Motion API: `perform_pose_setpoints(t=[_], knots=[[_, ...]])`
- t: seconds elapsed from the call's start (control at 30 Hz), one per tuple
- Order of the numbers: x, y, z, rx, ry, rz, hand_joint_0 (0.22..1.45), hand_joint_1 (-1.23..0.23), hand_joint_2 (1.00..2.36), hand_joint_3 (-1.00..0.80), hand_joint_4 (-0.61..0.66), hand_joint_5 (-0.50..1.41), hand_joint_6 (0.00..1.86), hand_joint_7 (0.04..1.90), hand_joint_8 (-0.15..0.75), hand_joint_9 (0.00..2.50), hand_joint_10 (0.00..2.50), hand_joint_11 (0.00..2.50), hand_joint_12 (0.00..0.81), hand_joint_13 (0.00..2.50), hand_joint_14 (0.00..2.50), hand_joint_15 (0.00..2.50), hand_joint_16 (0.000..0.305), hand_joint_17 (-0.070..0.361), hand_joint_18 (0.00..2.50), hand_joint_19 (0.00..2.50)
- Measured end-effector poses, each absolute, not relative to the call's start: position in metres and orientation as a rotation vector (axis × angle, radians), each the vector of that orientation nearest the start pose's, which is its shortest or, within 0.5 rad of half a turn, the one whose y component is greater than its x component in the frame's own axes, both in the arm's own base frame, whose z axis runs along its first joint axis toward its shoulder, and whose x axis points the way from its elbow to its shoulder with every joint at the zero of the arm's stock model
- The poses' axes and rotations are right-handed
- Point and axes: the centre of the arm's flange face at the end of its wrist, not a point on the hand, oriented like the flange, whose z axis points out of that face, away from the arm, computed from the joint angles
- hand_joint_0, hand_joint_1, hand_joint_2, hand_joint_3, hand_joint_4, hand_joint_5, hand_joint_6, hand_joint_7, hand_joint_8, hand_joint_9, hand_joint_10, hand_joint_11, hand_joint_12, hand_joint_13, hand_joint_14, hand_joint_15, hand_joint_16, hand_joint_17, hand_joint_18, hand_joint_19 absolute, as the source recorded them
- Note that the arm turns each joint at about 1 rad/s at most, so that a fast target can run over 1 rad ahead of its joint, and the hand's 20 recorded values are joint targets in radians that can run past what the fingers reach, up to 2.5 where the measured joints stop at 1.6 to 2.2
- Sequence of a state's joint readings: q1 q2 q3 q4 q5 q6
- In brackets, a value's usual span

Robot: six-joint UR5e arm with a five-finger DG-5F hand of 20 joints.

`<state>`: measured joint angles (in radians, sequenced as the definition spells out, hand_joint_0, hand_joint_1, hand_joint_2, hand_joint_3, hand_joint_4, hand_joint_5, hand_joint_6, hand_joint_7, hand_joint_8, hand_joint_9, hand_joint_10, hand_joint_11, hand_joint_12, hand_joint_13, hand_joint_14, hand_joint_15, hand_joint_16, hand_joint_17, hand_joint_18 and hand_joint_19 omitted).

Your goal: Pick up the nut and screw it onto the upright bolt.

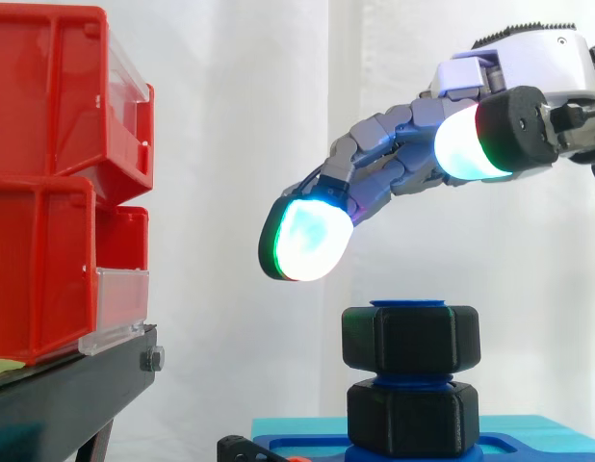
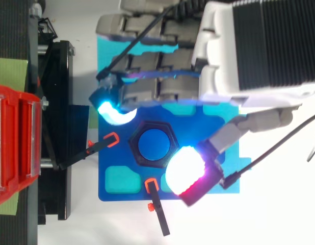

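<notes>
A black hexagonal nut [image 1: 410, 339] sits at the top of the upright blue bolt [image 2: 153, 144], above a second black nut [image 1: 413, 416] lower on the same bolt. From above, the upper nut [image 2: 153, 144] rings the bolt's blue end. My hand [image 1: 529, 72] hovers above and to the right of the bolt, open, holding nothing. Its fingers [image 1: 307, 239] stretch out to the left, with a cyan-green pad above and left of the nut. The thumb pad [image 2: 185, 171] glows white beside the nut.
The bolt stands on a blue fixture plate [image 2: 224, 178] with small orange-tipped black clamps [image 2: 110, 140]. Red bins [image 1: 57, 183] are stacked on a black stand [image 1: 76, 390] to the left.
</notes>
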<state>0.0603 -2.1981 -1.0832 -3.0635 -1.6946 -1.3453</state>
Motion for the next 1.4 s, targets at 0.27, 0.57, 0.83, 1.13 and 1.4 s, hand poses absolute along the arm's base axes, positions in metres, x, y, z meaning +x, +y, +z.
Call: perform_pose_setpoints(t=[0.27,0.57,0.83,1.13,1.4], knots=[[0.739,-0.052,0.335,0.028,1.617,0.355,0.43,-0.25,1.0,-0.5,0.08,-0.16,0.5,0.62,0.237,0.33,0.0,0.0,0.401,0.0,0.0,0.0,0.065,0.146,0.0,0.0],[0.737,-0.046,0.326,0.024,1.635,0.362,0.43,-0.25,1.0,-0.5,0.1,-0.16,0.5,0.64,0.243,0.35,0.0,0.0,0.401,0.0,0.0,0.0,0.064,0.145,0.0,0.0],[0.736,-0.049,0.326,0.029,1.636,0.358,0.43,-0.26,1.0,-0.5,0.1,-0.14,0.5,0.68,0.25,0.37,0.0,0.0,0.402,0.0,0.0,0.0,0.064,0.144,0.0,0.0],[0.736,-0.051,0.326,0.029,1.635,0.356,0.44,-0.28,1.0,-0.5,0.13,-0.11,0.5,0.76,0.261,0.5,0.0,0.0,0.4,0.12,0.0,0.0,0.059,0.133,0.0,0.0],[0.736,-0.053,0.326,0.029,1.636,0.355,0.45,-0.27,1.0,-0.5,0.17,-0.06,0.5,0.88,0.264,0.65,0.0,0.0,0.39,0.26,0.0,0.0,0.05,0.113,0.0,0.0]])
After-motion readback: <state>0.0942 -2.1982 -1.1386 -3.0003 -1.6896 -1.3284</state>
